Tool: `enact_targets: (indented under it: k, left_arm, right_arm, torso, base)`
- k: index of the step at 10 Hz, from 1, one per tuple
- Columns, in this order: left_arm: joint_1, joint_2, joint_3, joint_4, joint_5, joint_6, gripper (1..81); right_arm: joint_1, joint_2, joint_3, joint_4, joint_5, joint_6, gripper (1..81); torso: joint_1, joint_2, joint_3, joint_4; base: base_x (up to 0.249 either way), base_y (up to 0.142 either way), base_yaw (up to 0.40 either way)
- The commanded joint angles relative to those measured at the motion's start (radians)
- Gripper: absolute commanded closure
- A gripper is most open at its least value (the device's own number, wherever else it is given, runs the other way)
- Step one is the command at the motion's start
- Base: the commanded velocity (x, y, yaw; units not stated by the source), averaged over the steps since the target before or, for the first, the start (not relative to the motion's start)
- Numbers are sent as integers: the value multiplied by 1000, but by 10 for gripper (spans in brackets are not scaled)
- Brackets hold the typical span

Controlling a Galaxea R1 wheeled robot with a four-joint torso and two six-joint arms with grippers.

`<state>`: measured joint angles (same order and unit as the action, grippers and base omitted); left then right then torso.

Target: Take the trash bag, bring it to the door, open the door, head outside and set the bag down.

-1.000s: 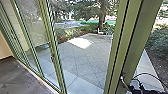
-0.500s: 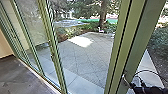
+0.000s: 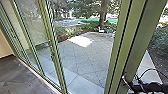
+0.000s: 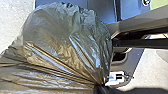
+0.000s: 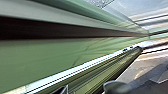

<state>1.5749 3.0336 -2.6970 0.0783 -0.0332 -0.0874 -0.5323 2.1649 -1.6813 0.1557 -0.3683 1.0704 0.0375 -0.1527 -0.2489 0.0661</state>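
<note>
The gathered trash bag (image 4: 67,42) is partly cut off from view.

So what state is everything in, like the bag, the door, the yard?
Trash bag: bulging, drawn into tight folds.
Green door frame: upright; can't tell if the door is fully shut.
Glass panel: see-through.
Paved yard: one patch brightly sunlit.

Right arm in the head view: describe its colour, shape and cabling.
The right arm is black, with rounded, tube-like sections. Thin dark cables arch loosely above it. I can't make out any markings.
</note>
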Motion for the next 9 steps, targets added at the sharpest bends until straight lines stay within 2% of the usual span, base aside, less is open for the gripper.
enact_targets:
  k: [1, 4, 5, 7, 9]
  left_arm:
    - [-17, 1, 6, -5, 64, -5, 811]
    - [-16, 1, 6, -5, 64, -5, 811]
    - [-17, -4, 6, -6, 64, -5, 811]
    - [-16, 1, 6, -5, 64, -5, 811]
    - [-16, 2, 6, -6, 64, -5, 811]
  right_arm:
    - [258, -47, -87, -18, 56, 48, 10]
    - [264, -47, -130, -60, 43, 46, 10]
    - [275, -60, -138, -76, -3, 46, 10]
    - [309, -89, -135, -104, -11, 46, 10]
    - [346, -107, -130, -131, -69, 39, 10]
  torso:
    - [0, 0, 0, 0]
    - [0, 0, 0, 0]
    - [0, 0, 0, 0]
    - [0, 0, -1, 0]
    - [0, 0, -1, 0]
  base:
    - [0, 0, 0]
    - [0, 0, 0]
    - [0, 0, 0]
    - [0, 0, 0]
    - [0, 0, 0]
